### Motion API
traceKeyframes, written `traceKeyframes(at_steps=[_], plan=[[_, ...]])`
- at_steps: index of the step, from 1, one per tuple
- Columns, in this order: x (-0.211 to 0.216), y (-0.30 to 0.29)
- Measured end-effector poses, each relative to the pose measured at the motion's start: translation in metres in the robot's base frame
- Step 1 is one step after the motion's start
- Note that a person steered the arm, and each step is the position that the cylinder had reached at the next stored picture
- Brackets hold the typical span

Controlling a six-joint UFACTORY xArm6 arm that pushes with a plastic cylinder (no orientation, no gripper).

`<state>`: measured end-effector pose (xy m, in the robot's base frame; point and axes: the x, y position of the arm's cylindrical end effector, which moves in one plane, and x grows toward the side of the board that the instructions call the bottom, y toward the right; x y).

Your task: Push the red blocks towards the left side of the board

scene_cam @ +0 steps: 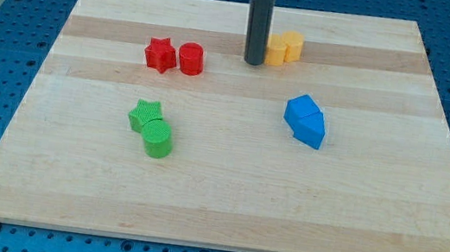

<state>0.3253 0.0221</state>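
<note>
A red star block (159, 54) and a red cylinder block (191, 58) sit side by side, touching, in the upper left part of the wooden board (223, 204). My tip (254, 61) stands to the right of the red cylinder, about a block's width and a half away, not touching it. The tip is just left of the yellow blocks (285, 47), close to them.
A green star block (144, 115) and a green cylinder (157, 138) touch each other below the red blocks. Two blue blocks (306, 120) sit together at the right of centre. The board's left edge lies well left of the red star.
</note>
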Motion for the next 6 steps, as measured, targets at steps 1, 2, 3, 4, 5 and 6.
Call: traceKeyframes(at_steps=[1, 2, 3, 4, 5, 6], plan=[[0.001, 0.004], [0.012, -0.028], [0.025, -0.066], [0.027, -0.102], [0.027, -0.123], [0.029, -0.127]])
